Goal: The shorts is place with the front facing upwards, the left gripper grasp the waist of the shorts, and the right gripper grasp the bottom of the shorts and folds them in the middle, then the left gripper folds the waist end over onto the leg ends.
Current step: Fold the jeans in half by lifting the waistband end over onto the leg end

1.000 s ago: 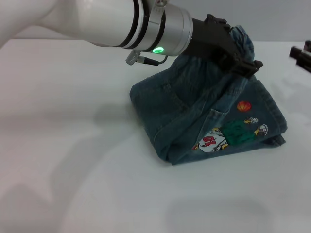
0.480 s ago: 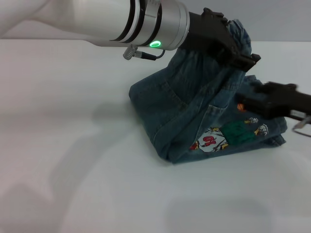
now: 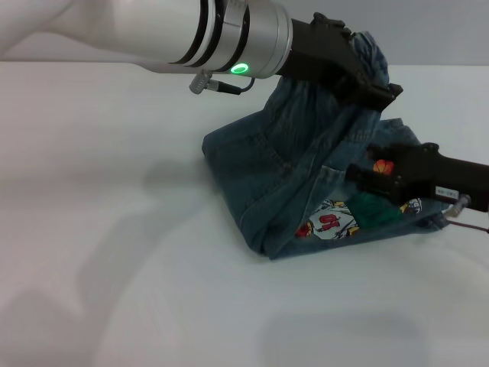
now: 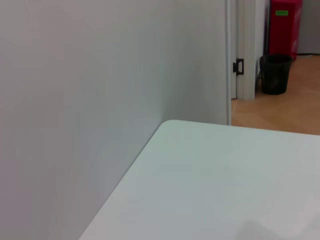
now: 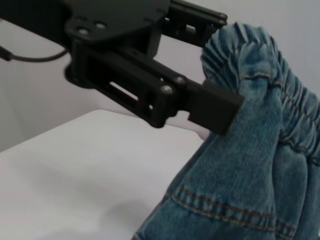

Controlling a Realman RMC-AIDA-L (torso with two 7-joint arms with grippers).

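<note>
The denim shorts (image 3: 283, 160) lie folded lengthwise on the white table (image 3: 114, 229), with the cartoon print (image 3: 328, 222) facing up. My left gripper (image 3: 382, 93) is shut on the ruffled waist (image 3: 378, 57) and holds it lifted above the table. The right wrist view shows this close up: the left gripper (image 5: 220, 107) pinches the gathered waist (image 5: 250, 50). My right gripper (image 3: 357, 176) reaches in from the right, low over the shorts at the print. It covers part of the print.
In the left wrist view there is a grey wall (image 4: 100, 100), a bare stretch of table (image 4: 225, 180) and a doorway with a black bin (image 4: 274, 73). White table surface extends to the left of the shorts and in front of them.
The right gripper has come in from the right edge and moved left over the print end of the shorts. The left gripper has shifted slightly left with the waist still held up.
</note>
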